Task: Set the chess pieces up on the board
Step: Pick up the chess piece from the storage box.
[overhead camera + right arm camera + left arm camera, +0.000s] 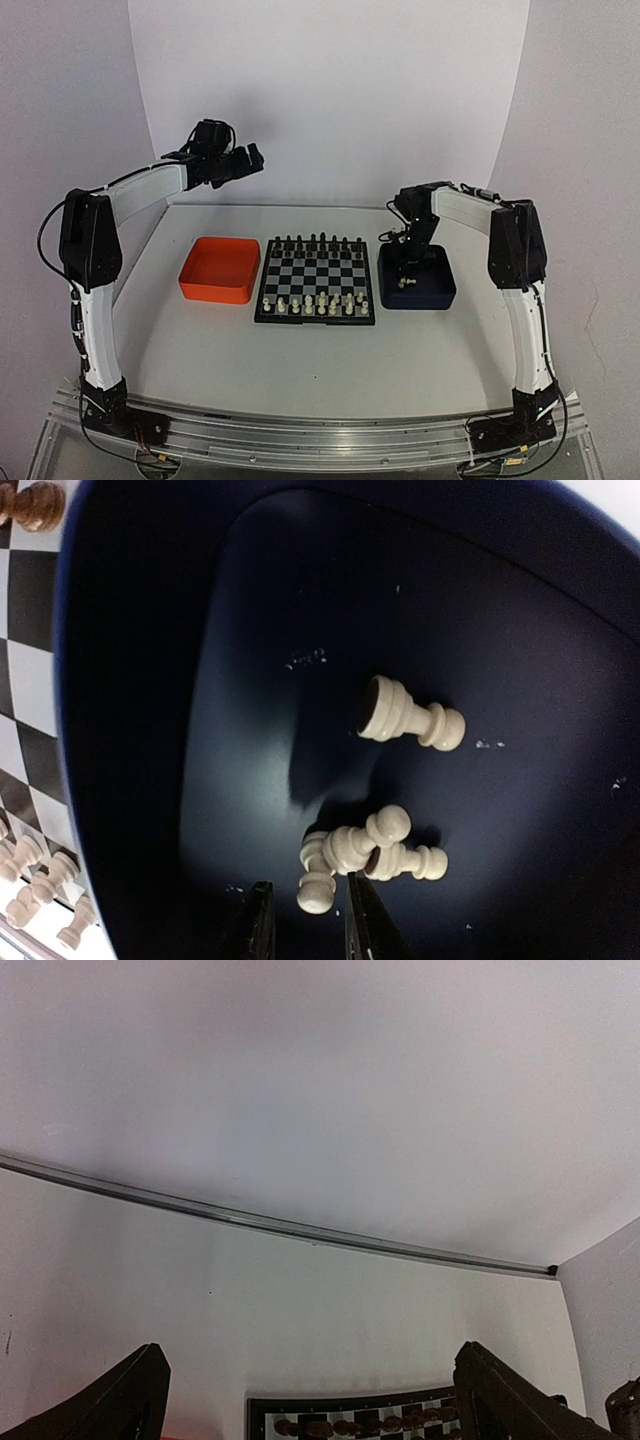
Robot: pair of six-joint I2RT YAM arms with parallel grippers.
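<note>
Orange plastic, smooth-walled, makes up the square tray (215, 292) on the left of the white counter (300, 360). High over the far left corner, the left gripper (252, 158) hangs with its black fingers spread wide. Next lies the board (318, 272), flat and checkered black and silver-grey. Turned cream chess pieces (318, 303) stand along its near rows and dark pieces (315, 243) along the far row. At the right, the glossy, round-cornered dark blue tray (120, 680) holds four more cream ones lying on their sides, one apart (405, 713) and three bunched (360, 855). The right gripper (308, 920) reaches in, jaws narrow about one of the bunch; I cannot tell whether they pinch it.
</note>
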